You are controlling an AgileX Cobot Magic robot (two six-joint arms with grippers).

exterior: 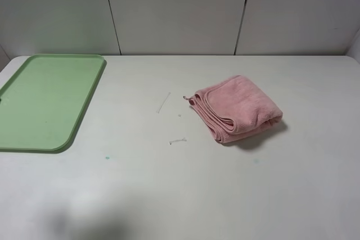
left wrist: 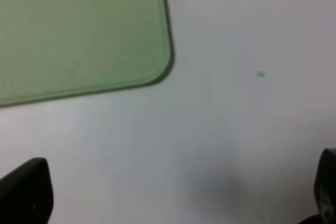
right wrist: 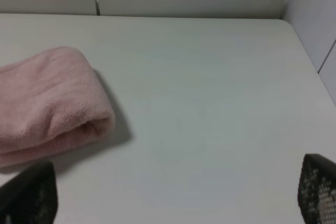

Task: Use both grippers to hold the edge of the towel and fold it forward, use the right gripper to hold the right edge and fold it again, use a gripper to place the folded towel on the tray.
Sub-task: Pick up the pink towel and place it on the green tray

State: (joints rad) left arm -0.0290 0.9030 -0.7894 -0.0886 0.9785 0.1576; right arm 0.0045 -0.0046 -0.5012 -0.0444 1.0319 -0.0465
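Tray [exterior: 45, 102]: left on tabletop [exterior: 169, 189], bare, seemingly the destination.
Left tool [left wrist: 176, 192]: near tray's corner, spread wide, empty.
Towel [exterior: 239, 108]: well right of tray, apparently already folded, awaiting transfer.
Right tool [right wrist: 173, 190]: farthest right of tray, spread wide, empty.

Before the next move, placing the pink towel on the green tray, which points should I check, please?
1. Towel folded: ok, lies in layers on the table.
2. Tray free: ok, nothing on it.
3. Right tool open: ok, holds nothing.
4. Left tool open: ok, holds nothing.
5. Towel between the right tool's fingers: not ok, it lies to one side.
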